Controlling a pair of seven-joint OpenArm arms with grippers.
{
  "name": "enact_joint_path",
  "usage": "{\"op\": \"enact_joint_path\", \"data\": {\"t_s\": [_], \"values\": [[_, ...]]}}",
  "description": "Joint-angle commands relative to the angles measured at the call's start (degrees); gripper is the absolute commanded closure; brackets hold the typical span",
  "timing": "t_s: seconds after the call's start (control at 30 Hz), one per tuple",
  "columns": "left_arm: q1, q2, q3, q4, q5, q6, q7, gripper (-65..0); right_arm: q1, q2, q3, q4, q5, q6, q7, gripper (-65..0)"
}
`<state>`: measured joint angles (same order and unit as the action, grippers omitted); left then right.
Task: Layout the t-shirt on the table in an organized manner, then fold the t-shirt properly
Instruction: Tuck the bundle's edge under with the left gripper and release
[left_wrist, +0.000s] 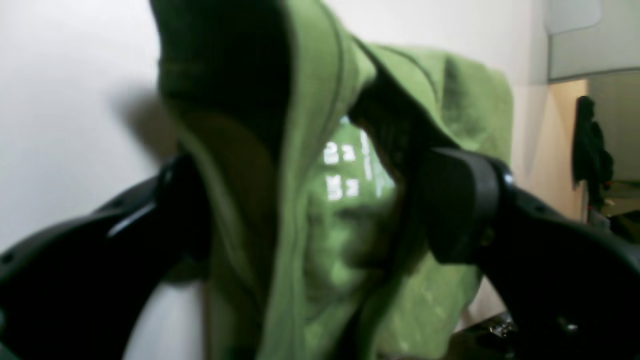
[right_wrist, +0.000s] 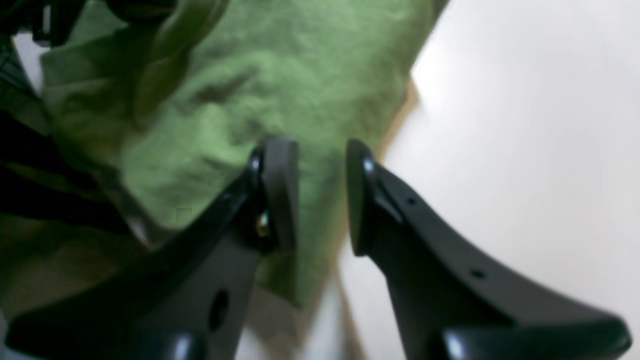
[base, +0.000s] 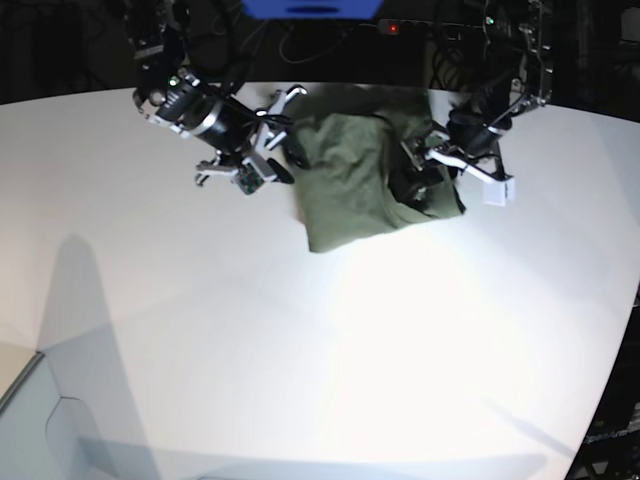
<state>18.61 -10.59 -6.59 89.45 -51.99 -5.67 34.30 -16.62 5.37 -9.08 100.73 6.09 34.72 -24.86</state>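
Seen from the base view: t-shirt (base: 350, 180) bunched in the upper middle of the frame, on the table (base: 300, 360), which fills the rest of the frame below and to both sides. Right gripper (base: 283, 152) at the shirt's upper left edge, its arm reaching in from the upper left corner. Left gripper (base: 420, 172) at the shirt's right side, its arm coming down from the upper right corner.

In the left wrist view, cloth hanging between the wide-set jaws. In the right wrist view, cloth behind the jaws at upper left, bare table at right.
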Motion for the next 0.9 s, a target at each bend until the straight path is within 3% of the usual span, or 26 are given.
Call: {"op": "enact_joint_path", "data": {"t_s": [0.0,0.07,0.23,0.33,0.57,0.87], "values": [[1.0,0.0,0.7,-1.8,2.0,3.3,4.5,-58.6,0.5,0.0,0.7,1.0,0.9,0.4,1.4,-17.5],[0.1,0.0,0.7,-2.2,2.8,3.3,4.5,-50.2,0.6,0.0,1.2,1.0,0.9,0.4,1.4,-17.5],[-2.5,0.6,0.8,-4.9,8.0,3.3,4.5,-13.6,0.8,-0.2,5.1,1.1,1.1,0.4,1.4,-17.4],[-4.0,0.6,0.8,-6.9,8.9,3.3,4.5,0.0,0.8,0.0,6.5,1.1,1.1,0.4,1.4,-17.4],[-9.9,-1.6,7.2,-8.0,11.0,3.3,4.5,-0.1,0.8,0.0,13.3,1.1,1.1,0.4,1.4,-17.4],[-26.2,-5.5,28.3,-7.9,22.1,3.3,4.5,-0.1,0.8,-0.4,27.8,1.0,1.1,0.4,1.4,-17.4]]}}
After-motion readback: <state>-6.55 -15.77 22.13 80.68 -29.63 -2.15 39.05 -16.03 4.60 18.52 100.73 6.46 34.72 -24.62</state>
